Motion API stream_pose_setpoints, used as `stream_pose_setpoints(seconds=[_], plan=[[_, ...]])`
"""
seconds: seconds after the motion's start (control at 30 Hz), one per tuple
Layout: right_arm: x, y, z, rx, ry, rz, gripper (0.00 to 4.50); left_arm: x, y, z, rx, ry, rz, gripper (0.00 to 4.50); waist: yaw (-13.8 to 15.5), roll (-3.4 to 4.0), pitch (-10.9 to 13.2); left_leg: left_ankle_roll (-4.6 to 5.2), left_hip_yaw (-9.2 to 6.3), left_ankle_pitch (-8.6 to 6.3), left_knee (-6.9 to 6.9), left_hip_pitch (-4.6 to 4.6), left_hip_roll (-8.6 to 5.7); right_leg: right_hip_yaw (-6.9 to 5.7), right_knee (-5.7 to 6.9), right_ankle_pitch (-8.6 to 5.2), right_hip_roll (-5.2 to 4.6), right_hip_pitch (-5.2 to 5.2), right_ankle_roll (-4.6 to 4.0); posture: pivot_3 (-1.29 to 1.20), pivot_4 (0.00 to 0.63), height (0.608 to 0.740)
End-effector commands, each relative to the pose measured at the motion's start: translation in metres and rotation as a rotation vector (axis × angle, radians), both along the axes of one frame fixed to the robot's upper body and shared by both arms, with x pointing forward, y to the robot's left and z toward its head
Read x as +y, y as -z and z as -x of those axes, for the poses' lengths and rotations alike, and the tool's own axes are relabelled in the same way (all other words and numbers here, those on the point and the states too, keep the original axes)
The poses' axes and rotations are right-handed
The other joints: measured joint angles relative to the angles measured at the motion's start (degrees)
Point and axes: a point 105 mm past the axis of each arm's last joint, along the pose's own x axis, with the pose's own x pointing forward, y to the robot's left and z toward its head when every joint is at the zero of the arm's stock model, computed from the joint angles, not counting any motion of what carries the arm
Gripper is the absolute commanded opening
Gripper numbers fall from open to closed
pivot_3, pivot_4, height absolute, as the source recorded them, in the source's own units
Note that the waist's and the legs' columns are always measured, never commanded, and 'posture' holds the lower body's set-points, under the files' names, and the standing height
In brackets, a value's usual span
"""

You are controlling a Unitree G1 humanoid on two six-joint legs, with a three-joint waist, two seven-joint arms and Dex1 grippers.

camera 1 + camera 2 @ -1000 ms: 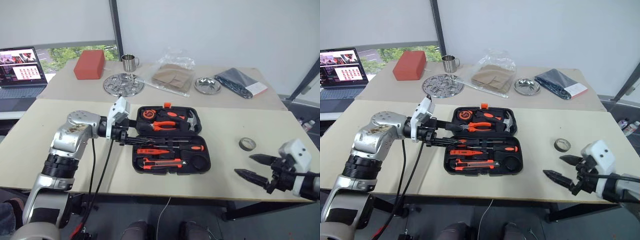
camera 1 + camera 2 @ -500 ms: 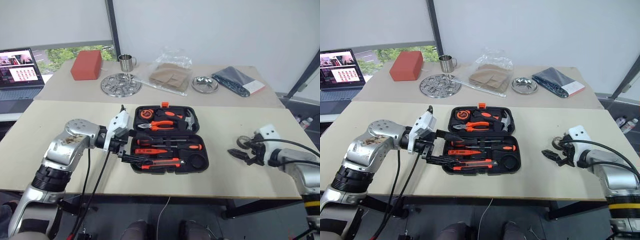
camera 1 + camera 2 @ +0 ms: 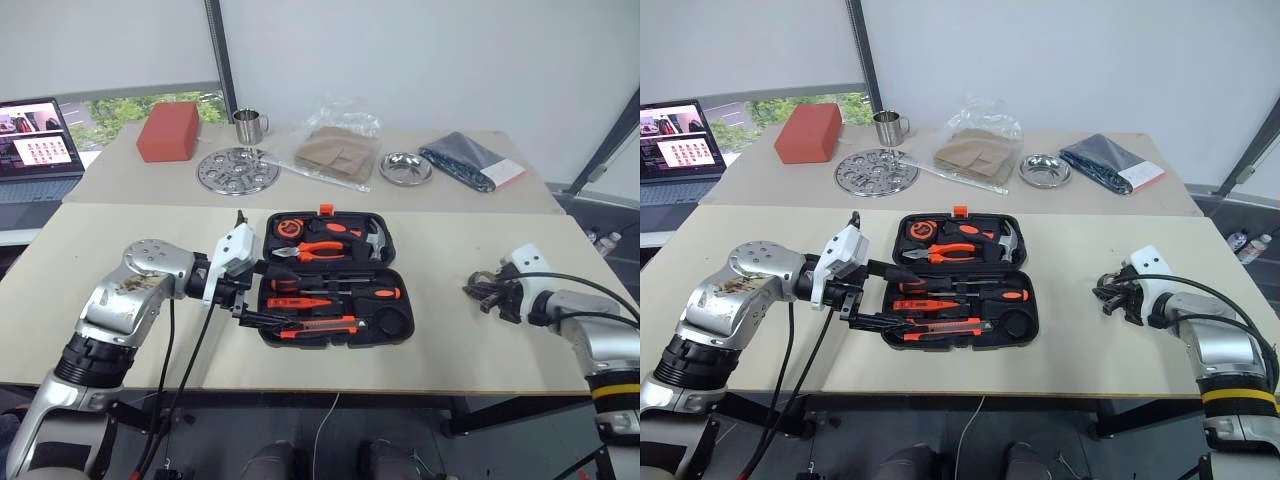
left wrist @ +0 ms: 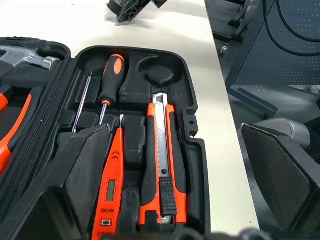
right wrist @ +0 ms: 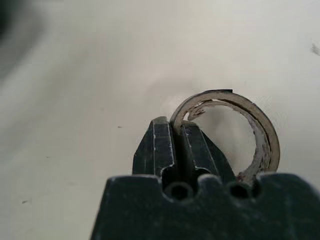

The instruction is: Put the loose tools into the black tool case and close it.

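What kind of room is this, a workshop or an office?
Probably an office or lab set up for testing: pale plain tables, an open laptop by a window, and an open black plastic tool case laid out among unrelated household items.

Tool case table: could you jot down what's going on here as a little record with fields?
Case: black tool case lies open on the near table
In the case: screwdrivers, a slim red-orange one, utility knife, plus pliers, hammer and tape measure in the far half
Empty spot: round recess near the knife
Tape roll: small grey tape roll on the table, right of the case
Right gripper: jaws shut on the roll's wall
Left gripper: jaws open, over the case's left end
Lid: not yet closed
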Motion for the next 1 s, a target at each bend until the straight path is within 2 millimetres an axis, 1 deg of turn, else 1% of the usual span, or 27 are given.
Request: stream_pose_setpoints(seconds=[0.03, 0.1, 0.17, 0.23, 0.33, 0.37, 0.43, 0.47, 0.53, 0.57, 0.6, 0.63, 0.7, 0.8, 0.9, 0.93, 1.0], plan=[[0.057, -0.038, 0.032, -0.036, -0.307, -0.073, 0.02, 0.002, -0.001, 0.004, -0.028, 0.029, -0.029, 4.5, 0.01, 0.15, 0.09, 0.0, -0.01, 0.0, 0.0, 0.0, 0.01, 0.0, 0.0, -0.01, 0.0, 0.0, -0.01, 0.0, 0.15, 0.734], [0.088, -0.042, 0.055, -0.011, -0.468, -0.088, 0.02, 0.002, 0.001, 0.005, -0.03, 0.04, -0.04, 4.5, 0.05, 0.19, 0.12, 0.01, -0.01, 0.0, -0.02, 0.0, 0.01, 0.0, 0.01, -0.01, 0.0, -0.02, -0.02, 0.0, 0.15, 0.734], [0.108, -0.04, 0.068, 0.007, -0.543, -0.077, 0.02, 0.001, 0.001, 0.005, -0.033, 0.044, -0.042, 4.5, 0.07, 0.18, 0.13, -0.01, -0.02, -0.01, -0.02, 0.02, 0.03, 0.0, 0.01, -0.01, 0.0, -0.02, -0.02, 0.0, 0.15, 0.734], [0.118, -0.034, 0.071, 0.024, -0.566, -0.043, 0.02, 0.0, 0.002, 0.004, -0.036, 0.045, -0.042, 4.5, 0.21, 0.17, 0.13, -0.03, -0.03, -0.02, 0.0, 0.01, 0.04, 0.0, 0.0, -0.01, 0.0, -0.01, -0.02, 0.0, 0.15, 0.734], [0.124, -0.024, 0.072, 0.042, -0.574, 0.003, 0.02, -0.001, 0.002, 0.004, -0.043, 0.046, -0.044, 4.5, 0.71, 0.16, 0.14, -0.05, -0.02, -0.03, 0.02, 0.0, -0.02, 0.01, 0.0, -0.02, -0.11, -0.04, 0.0, 0.0, 0.15, 0.734], [0.126, -0.022, 0.071, 0.044, -0.57, 0.003, 0.64, -0.001, 0.001, 0.003, -0.044, 0.046, -0.044, 4.5, 0.84, 0.16, 0.14, -0.05, -0.02, -0.04, 0.02, -0.03, -0.06, 0.0, 0.01, -0.01, -0.28, -0.07, -0.01, 0.0, 0.15, 0.734], [0.129, -0.018, 0.07, 0.052, -0.565, -0.001, 1.01, 0.0, 0.001, 0.002, -0.048, 0.043, -0.046, 4.5, 0.92, 0.16, 0.14, -0.05, -0.02, -0.04, 0.02, -0.06, -0.11, -0.03, 0.01, 0.0, -0.39, -0.08, -0.01, 0.0, 0.15, 0.734], [0.131, -0.016, 0.07, 0.058, -0.568, 0.0, 1.36, 0.0, 0.001, 0.002, -0.05, 0.041, -0.047, 4.5, 0.88, 0.16, 0.14, -0.05, -0.02, -0.04, 0.02, -0.07, -0.12, -0.03, 0.01, 0.0, -0.39, -0.08, -0.02, 0.0, 0.15, 0.734], [0.131, -0.01, 0.069, 0.057, -0.566, 0.043, 1.94, 0.0, 0.001, 0.001, -0.052, 0.038, -0.046, 4.5, 0.81, 0.16, 0.14, -0.05, -0.02, -0.03, 0.02, -0.06, -0.12, -0.04, 0.02, 0.0, -0.37, -0.08, -0.02, 0.0, 0.15, 0.734], [0.13, -0.01, 0.068, 0.052, -0.562, 0.052, 2.37, 0.0, 0.001, 0.001, -0.051, 0.037, -0.045, 4.5, 0.78, 0.16, 0.14, -0.04, -0.03, -0.03, 0.01, -0.06, -0.12, -0.05, 0.03, 0.0, -0.28, -0.08, -0.02, 0.0, 0.15, 0.734], [0.13, -0.013, 0.068, 0.047, -0.559, 0.046, 2.64, 0.0, 0.002, 0.001, -0.051, 0.036, -0.045, 4.5, 0.77, 0.16, 0.14, -0.04, -0.03, -0.03, 0.01, -0.06, -0.12, -0.07, 0.04, 0.0, -0.18, -0.08, -0.02, 0.0, 0.15, 0.734], [0.13, -0.016, 0.068, 0.043, -0.558, 0.038, 3.1, 0.0, 0.002, 0.001, -0.05, 0.035, -0.045, 4.5, 0.75, 0.16, 0.14, -0.04, -0.02, -0.03, 0.0, -0.07, -0.12, -0.05, 0.03, 0.0, -0.17, -0.09, -0.02, 0.0, 0.15, 0.734], [0.128, -0.022, 0.069, 0.037, -0.557, 0.022, 3.72, 0.001, 0.003, 0.002, -0.047, 0.032, -0.045, 4.5, 0.72, 0.16, 0.14, -0.03, -0.02, -0.02, 0.0, -0.06, -0.11, -0.05, 0.02, 0.0, -0.13, -0.07, -0.01, 0.0, 0.15, 0.734], [0.119, -0.033, 0.07, 0.029, -0.539, 0.004, 3.72, 0.005, 0.004, 0.0, -0.045, -0.003, -0.044, 4.5, 0.75, 0.16, 0.15, -0.04, -0.02, -0.03, 0.01, -0.06, -0.11, -0.04, 0.02, -0.01, -0.12, -0.07, -0.01, 0.0, 0.15, 0.734], [0.11, -0.041, 0.067, 0.012, -0.503, -0.017, 3.72, 0.01, 0.004, -0.003, -0.047, -0.042, -0.045, 4.5, 0.73, 0.15, 0.15, -0.04, -0.03, -0.03, 0.01, -0.05, -0.11, -0.04, 0.01, -0.01, -0.13, -0.06, -0.01, 0.0, 0.15, 0.734], [0.105, -0.045, 0.064, 0.005, -0.478, -0.033, 3.72, 0.015, 0.005, -0.005, -0.045, -0.065, -0.046, 4.5, 0.73, 0.15, 0.15, -0.04, -0.03, -0.03, 0.01, -0.05, -0.1, -0.04, 0.01, -0.01, -0.12, -0.06, -0.01, 0.0, 0.15, 0.734], [0.09, -0.053, 0.056, -0.009, -0.421, -0.049, 3.72, 0.03, 0.009, -0.011, -0.037, -0.142, -0.059, 4.5, 0.68, 0.15, 0.15, -0.04, -0.03, -0.03, 0.01, -0.04, -0.07, -0.04, 0.01, -0.01, -0.1, -0.06, -0.01, 0.0, 0.15, 0.734]])
